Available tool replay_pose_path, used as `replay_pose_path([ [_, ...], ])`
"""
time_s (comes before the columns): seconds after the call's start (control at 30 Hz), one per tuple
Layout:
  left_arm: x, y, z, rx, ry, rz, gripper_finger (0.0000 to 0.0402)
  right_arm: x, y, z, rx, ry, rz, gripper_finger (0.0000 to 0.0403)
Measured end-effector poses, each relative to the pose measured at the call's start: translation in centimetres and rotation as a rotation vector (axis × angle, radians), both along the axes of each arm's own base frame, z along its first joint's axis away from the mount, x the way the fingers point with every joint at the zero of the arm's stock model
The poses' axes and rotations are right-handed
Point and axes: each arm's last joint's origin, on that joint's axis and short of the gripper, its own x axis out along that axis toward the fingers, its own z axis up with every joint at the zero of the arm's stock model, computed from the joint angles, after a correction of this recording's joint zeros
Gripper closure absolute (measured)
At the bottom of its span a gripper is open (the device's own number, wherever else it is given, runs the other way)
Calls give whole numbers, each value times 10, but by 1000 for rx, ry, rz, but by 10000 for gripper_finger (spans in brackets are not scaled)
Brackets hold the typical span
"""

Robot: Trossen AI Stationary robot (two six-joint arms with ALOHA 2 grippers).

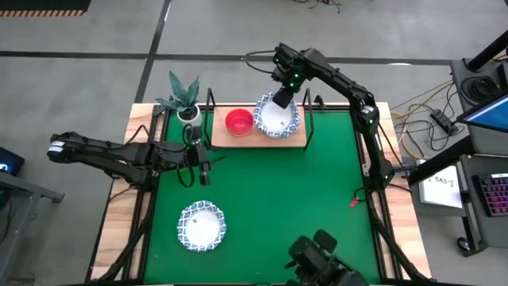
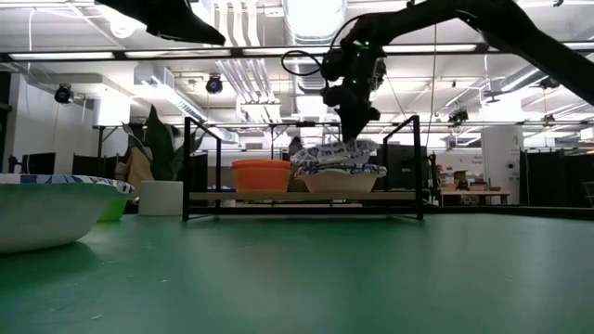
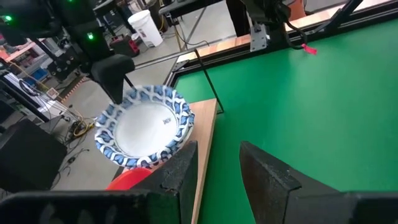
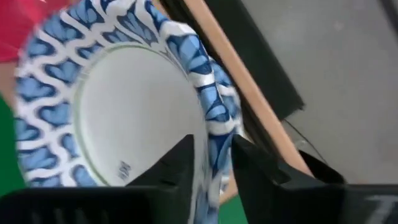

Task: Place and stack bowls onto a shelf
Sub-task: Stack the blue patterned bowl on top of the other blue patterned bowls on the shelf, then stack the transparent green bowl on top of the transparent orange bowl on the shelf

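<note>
The right gripper is reaching over the far edge of the shelf, its fingers opening around the rim of a blue-rimmed bowl. In the low view that bowl is sitting tilted on a second white bowl, so it is judged to be going onto a stack at the shelf's right end rather than claiming fresh board. Releasing at the rim is keeping the fingers clear of the bowl beneath. A red bowl is standing just left of the stack on the shelf. The left gripper is hovering over the green mat near the shelf's left end, fingers parted and holding nothing; it appears to be waiting clear of the right arm's work. Another blue-rimmed bowl is resting on the mat at the near left, well apart from the shelf and not yet placed. A potted plant is standing at the counter's far left, beside the shelf. Release is under way; the tilt suggests the bowl is not yet seated.
</note>
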Motion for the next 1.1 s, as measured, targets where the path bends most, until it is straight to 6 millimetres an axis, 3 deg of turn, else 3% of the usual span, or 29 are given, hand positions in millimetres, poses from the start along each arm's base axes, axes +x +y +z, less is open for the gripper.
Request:
replay_pose_path([
  [0.23,0,0,0,0,1,0,300,-9,4,17,-92,30,-34,247],
  [0.47,1,0,-1,-1,3,0,299,-17,28,50,-35,-145,11,238],
  [0.6,2,0,-2,-8,10,3,300,-13,63,67,-69,-271,130,246],
  [0.73,6,-1,-6,-15,26,6,299,-14,107,70,-131,-356,233,255],
  [0.93,12,-1,-12,-20,54,9,300,-32,169,53,-166,-498,331,266],
  [1.1,19,-2,-12,-21,47,8,299,-55,209,31,-177,-586,412,264],
])
